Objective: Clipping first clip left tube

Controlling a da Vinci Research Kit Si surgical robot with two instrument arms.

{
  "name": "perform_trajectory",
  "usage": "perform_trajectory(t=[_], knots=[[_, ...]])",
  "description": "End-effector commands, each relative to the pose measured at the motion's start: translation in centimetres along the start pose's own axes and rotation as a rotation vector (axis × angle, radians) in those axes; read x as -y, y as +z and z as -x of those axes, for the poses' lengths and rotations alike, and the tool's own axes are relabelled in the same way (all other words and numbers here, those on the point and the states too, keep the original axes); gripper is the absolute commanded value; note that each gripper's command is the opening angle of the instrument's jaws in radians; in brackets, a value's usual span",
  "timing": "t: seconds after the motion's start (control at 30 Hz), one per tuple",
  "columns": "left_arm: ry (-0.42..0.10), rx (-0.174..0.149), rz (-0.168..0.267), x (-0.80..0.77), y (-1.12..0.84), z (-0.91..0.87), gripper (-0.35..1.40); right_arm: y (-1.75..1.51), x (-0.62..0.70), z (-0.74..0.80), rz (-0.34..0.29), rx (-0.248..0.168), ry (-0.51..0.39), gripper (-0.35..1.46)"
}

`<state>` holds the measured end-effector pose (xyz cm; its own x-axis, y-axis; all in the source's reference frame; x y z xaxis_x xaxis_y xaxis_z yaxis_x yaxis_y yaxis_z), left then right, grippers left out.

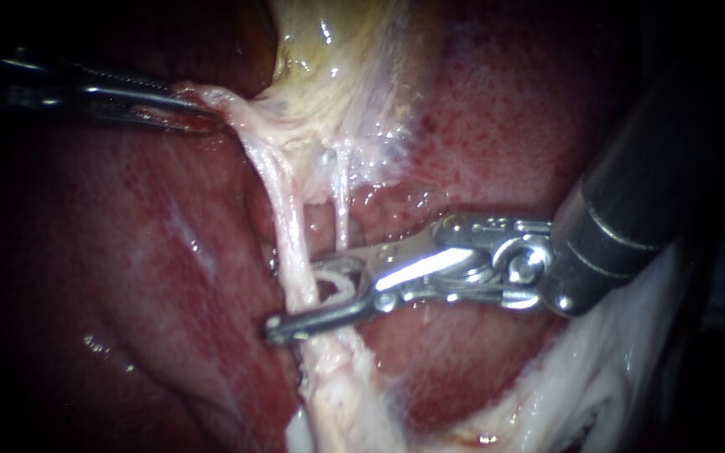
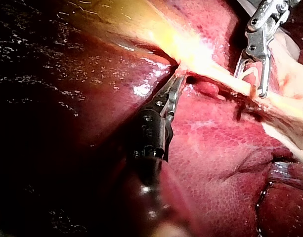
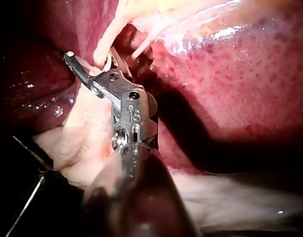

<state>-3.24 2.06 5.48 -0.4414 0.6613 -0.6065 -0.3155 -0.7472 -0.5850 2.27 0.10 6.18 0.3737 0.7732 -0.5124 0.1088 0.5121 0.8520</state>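
The liver [image 1: 127,252] lies dark red and glistening around the yellowish gallbladder [image 1: 329,50]. The left tube [image 1: 289,210], a pale stringy cord, runs lengthwise from the gallbladder toward the endoscope view's lower edge. My right instrument [image 1: 295,298] straddles it crosswise, jaws apart and seemingly not squeezing it, with a white clip [image 1: 336,283] seated between them. My left instrument [image 1: 199,113] is clamped on pale tissue [image 1: 228,105].

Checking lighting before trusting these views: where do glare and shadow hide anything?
Endoscope view: the left instrument, shut on pale tissue, sits in shadow; glare on the right instrument. Left wrist view: glare washes out that tissue; the liver beside it falls dark. Right wrist view: shadow beside the instrument darkens liver.
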Motion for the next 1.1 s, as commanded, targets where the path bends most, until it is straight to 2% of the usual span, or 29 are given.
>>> perform_trajectory(t=[0.03,0.3,0.5,0.93,1.1], knots=[[0.0,0.0,0.0,0.0,0.0,0.0,-0.35,0.01,0.0,0.02,-0.01,0.002,0.012,0.45],[0.0,0.0,-0.001,0.0,0.0,0.0,-0.35,0.13,-0.01,0.28,-0.063,0.04,0.06,0.46],[0.0,0.0,-0.001,0.0,0.0,0.0,-0.35,0.24,0.01,0.43,-0.115,0.047,0.085,0.46],[0.0,0.0,-0.001,0.0,0.01,0.0,-0.35,0.37,0.04,0.37,-0.165,-0.01,0.1,0.48],[0.0,0.0,-0.001,0.0,0.01,0.0,-0.35,0.38,0.13,0.33,-0.179,-0.022,0.107,0.47]])
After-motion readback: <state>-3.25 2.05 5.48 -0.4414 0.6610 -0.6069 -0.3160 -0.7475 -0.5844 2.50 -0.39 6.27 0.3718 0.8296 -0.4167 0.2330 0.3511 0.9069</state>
